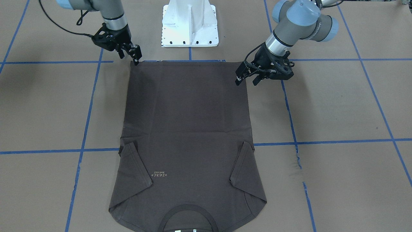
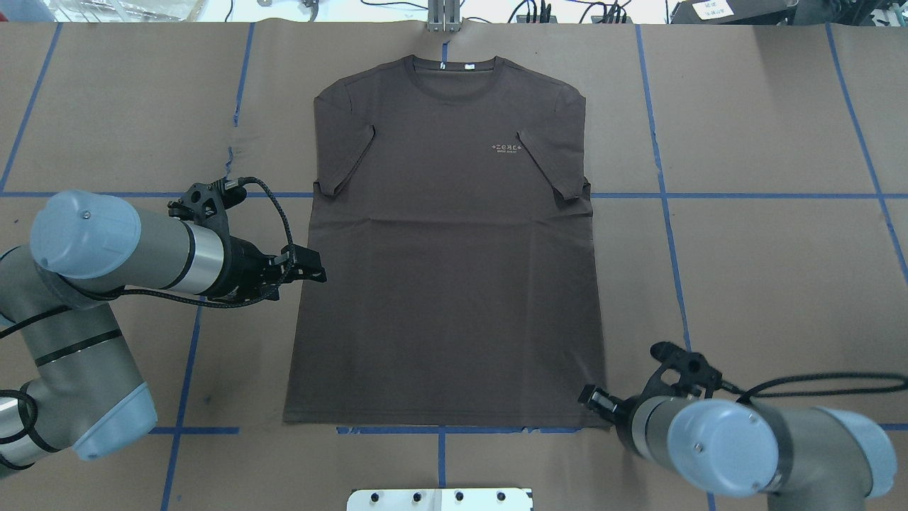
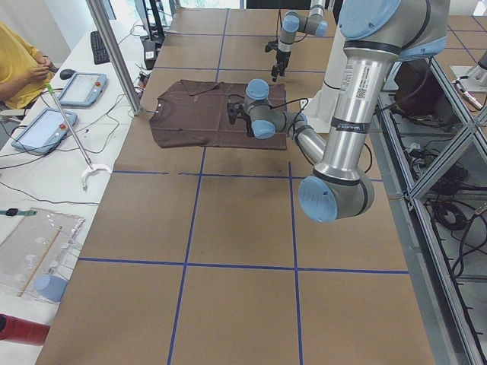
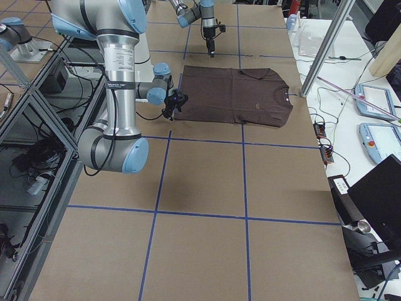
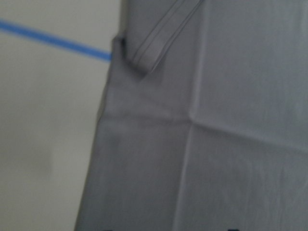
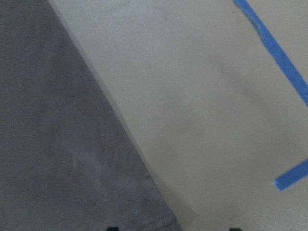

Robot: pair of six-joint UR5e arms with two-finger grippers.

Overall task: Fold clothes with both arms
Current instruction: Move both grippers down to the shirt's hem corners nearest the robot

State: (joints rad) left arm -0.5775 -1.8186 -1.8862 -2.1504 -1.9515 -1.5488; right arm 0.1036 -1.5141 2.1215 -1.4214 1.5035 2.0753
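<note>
1 T-shirt lies flat on the bench, with wide margins on both sides. 2 end effectors, fingers parted, gripping nothing: left end effector at its side edge, right end effector at 1 hem corner.

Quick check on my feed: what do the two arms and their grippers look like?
The left arm and right arm are silver-grey tubes with light blue joint caps and a polished metal ring at each wrist. Black cables loop to the wrists. The left gripper and right gripper are black, each with two slim jaws on an open-framed mount.
</note>
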